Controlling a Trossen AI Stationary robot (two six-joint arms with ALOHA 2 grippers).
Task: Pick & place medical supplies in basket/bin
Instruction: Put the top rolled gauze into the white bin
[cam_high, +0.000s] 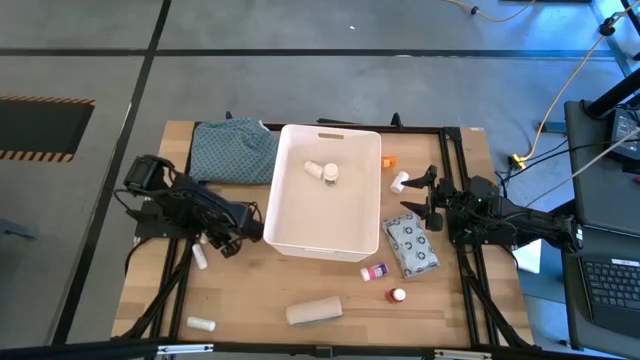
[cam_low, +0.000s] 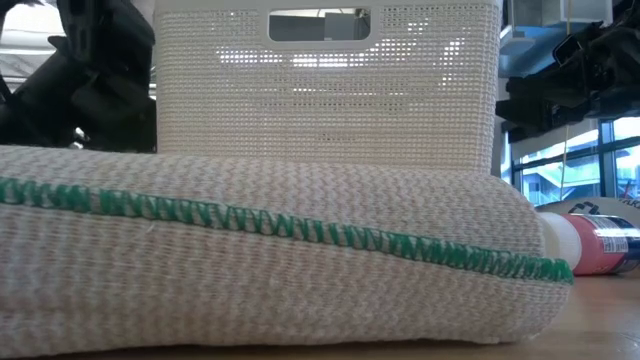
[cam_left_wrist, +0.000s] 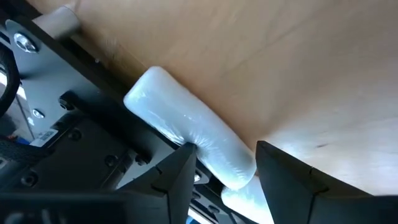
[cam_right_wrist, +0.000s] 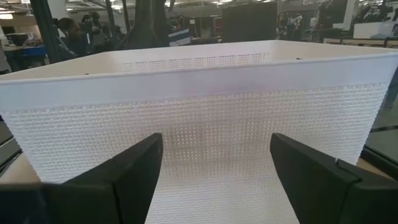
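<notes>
Left tool (cam_left_wrist: 224, 165) straddles a white roll (cam_left_wrist: 189, 134), fingers spread (bin (cam_high: 300, 235) beside); right tool (cam_right_wrist: 214, 171) gapes, empty.

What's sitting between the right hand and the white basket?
In the high view, a grey-patterned packet lies on the table between the right hand and the basket, just nearer than the hand's line. A small white tube lies slightly farther.

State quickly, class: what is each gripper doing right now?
Left gripper: open, fingers either side of a white roll on the table.
Right gripper: open, empty, facing the basket.
</notes>
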